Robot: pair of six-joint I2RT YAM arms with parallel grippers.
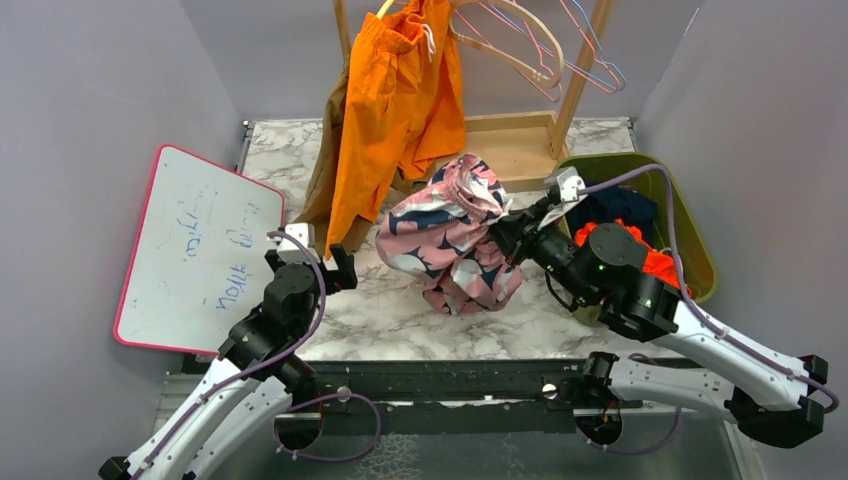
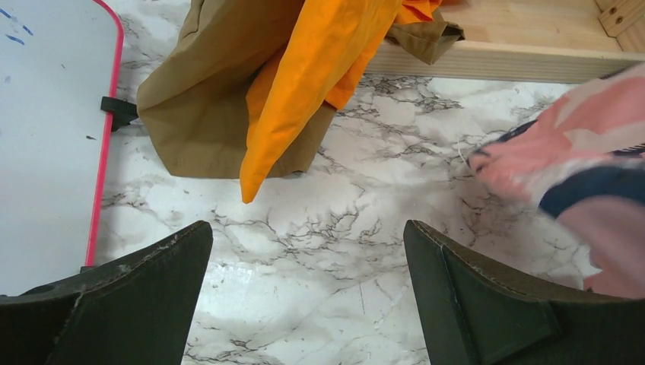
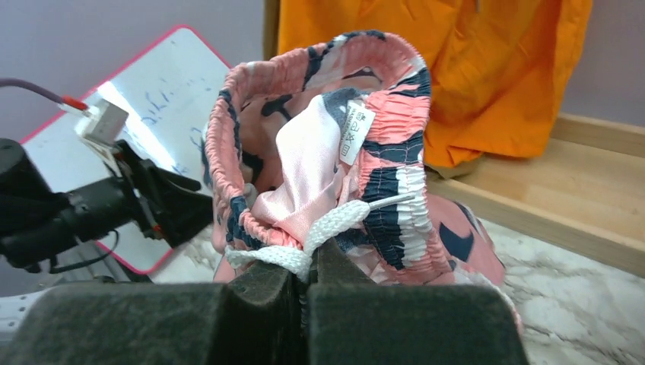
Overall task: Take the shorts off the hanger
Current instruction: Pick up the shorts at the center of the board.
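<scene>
Mostly hidden: tan shorts [image 1: 316, 198].

Bright even light, soft shadows, glare on whiteboard [image 3: 144, 114], pink shorts [image 2: 578, 167] blurred in left wrist view

Pink navy-blotched shorts [image 1: 455, 235]; orange shorts [image 1: 385, 100].
</scene>
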